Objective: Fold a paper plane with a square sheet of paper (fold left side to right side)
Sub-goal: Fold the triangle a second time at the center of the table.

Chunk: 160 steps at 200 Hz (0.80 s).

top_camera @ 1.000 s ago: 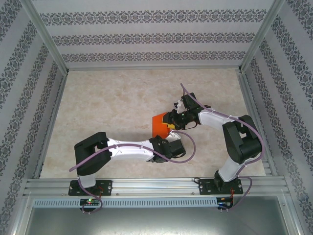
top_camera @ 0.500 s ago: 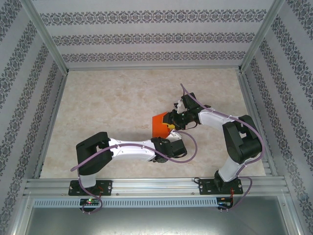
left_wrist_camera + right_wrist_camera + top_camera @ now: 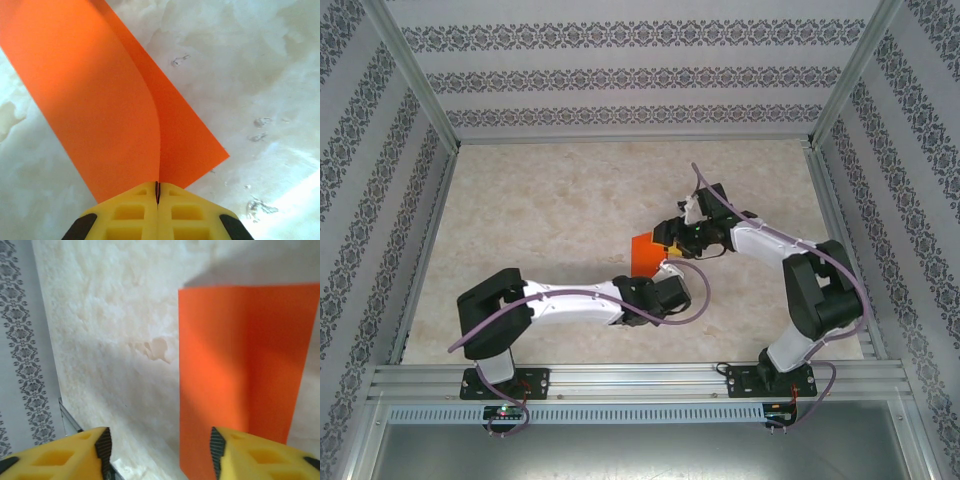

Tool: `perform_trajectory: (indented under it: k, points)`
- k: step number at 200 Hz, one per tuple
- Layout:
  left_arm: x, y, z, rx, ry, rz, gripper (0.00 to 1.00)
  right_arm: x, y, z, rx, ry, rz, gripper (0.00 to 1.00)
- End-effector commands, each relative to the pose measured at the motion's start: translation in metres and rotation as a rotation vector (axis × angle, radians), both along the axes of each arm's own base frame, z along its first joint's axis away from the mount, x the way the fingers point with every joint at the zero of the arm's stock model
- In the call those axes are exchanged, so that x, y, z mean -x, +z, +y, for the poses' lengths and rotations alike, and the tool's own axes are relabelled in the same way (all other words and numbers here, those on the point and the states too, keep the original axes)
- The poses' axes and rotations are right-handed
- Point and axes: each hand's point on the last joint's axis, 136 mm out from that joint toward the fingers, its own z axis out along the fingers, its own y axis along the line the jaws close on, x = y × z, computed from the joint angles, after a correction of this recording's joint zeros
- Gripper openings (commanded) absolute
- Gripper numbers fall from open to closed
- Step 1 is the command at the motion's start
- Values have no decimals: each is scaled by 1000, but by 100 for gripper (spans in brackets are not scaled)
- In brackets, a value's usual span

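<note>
At the middle of the marbled table, my left gripper is clamped on the square sheet of paper. The yellow fingers meet with no gap on a lifted orange flap that bows up off the layer lying flat beneath it; whether that lower layer is caught too, I cannot tell. From the pinch the sheet runs diagonally, ahead and to the left of the left fingers, its long axis pointing away from them across the table. My right gripper hangs just above the sheet's far side, jaws apart and holding nothing — in its wrist view the paper lies ahead and off to one side, under one finger. The left arm has the sheet, so I judge the fold is its to carry over, along that axis, with the right free to press.
</note>
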Motion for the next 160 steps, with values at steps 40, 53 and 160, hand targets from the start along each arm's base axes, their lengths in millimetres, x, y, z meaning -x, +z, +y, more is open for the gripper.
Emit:
perform_trajectory:
  k: [40, 53, 160]
  points:
    - [-8, 30, -12, 411, 4, 137, 0, -7, 61, -43, 6, -113, -302, 68]
    - [-11, 31, -5, 460, 20, 166, 0, 3, 59, -48, 0, -115, -309, 60]
    - [-28, 22, 39, 480, 42, 316, 0, 94, -26, -12, 76, 47, -110, 0]
